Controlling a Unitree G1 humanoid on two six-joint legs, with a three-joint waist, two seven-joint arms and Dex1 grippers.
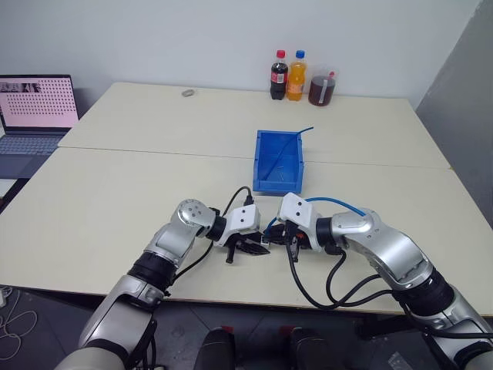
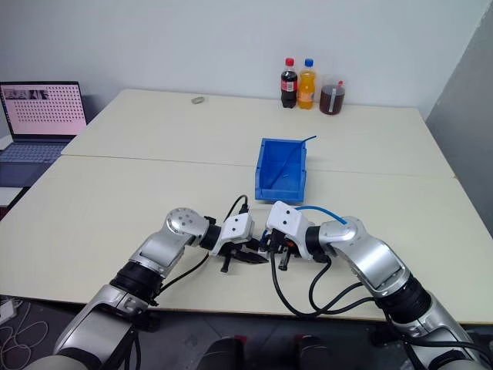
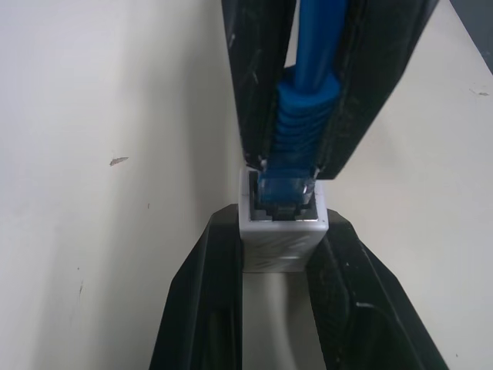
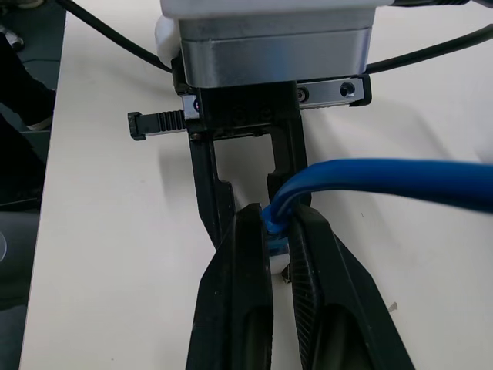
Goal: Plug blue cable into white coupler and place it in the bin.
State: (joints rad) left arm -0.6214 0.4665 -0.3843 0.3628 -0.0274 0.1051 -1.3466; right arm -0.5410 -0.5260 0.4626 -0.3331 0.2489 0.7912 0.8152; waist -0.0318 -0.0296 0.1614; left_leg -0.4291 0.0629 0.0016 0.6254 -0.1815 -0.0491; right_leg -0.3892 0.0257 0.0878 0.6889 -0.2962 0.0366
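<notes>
Just above the table's near part, my two grippers meet tip to tip. My left gripper (image 3: 281, 231) is shut on the white coupler (image 3: 279, 253), a small boxy block whose socket faces the other gripper. My right gripper (image 4: 277, 217) is shut on the blue cable (image 4: 385, 177) at its ribbed boot (image 3: 302, 116). The clear plug (image 3: 285, 193) sits in the coupler's socket opening. The cable arcs back over my right wrist (image 1: 339, 203). The blue bin (image 1: 264, 158) stands open-topped on the table just beyond both grippers.
A thin blue wire (image 1: 297, 136) leans in the bin and pokes over its far rim. Two bottles (image 1: 286, 75) and a dark cup (image 1: 322, 86) stand at the far edge. A small grey object (image 1: 187, 93) lies far left. A laptop (image 1: 35, 112) sits left of the table.
</notes>
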